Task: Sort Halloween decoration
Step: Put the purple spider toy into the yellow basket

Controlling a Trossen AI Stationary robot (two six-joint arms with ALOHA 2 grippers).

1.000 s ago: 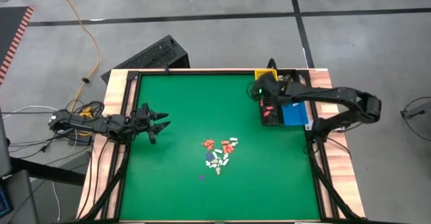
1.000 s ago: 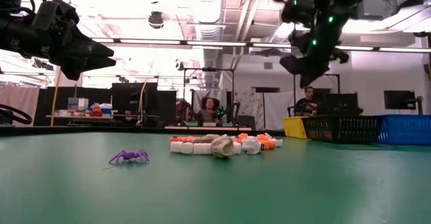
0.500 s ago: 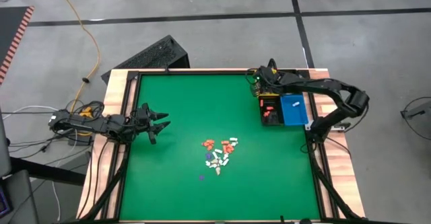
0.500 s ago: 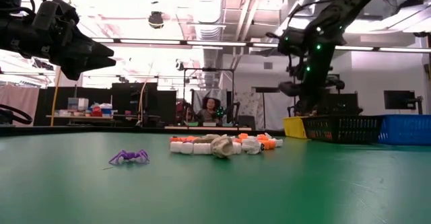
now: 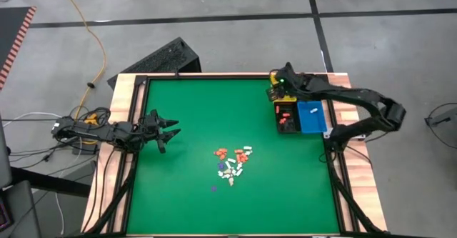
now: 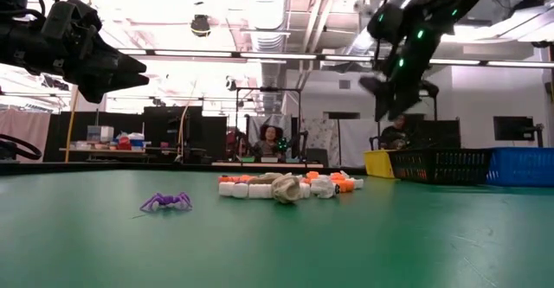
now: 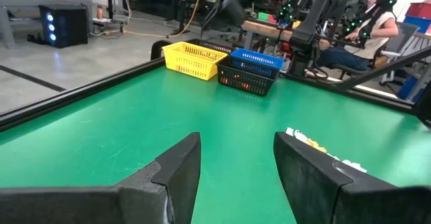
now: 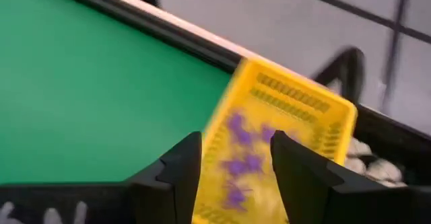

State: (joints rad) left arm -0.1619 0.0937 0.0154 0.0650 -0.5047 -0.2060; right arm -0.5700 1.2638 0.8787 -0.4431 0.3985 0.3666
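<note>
Right claw (image 8: pixel 229 167) spread, nothing pinched, over yellow bin (image 8: pixel 283 116) holding purple trinkets; left claw (image 7: pixel 236 163) spread, idle, trinket pile (image 5: pixel 232 161) on the surface well ahead of it; risk: overshooting and scattering the clump on the next pick.

Grey concrete floor (image 5: pixel 214 23) w/ black lines; ceiling strip lights (image 6: pixel 260 56).
</note>
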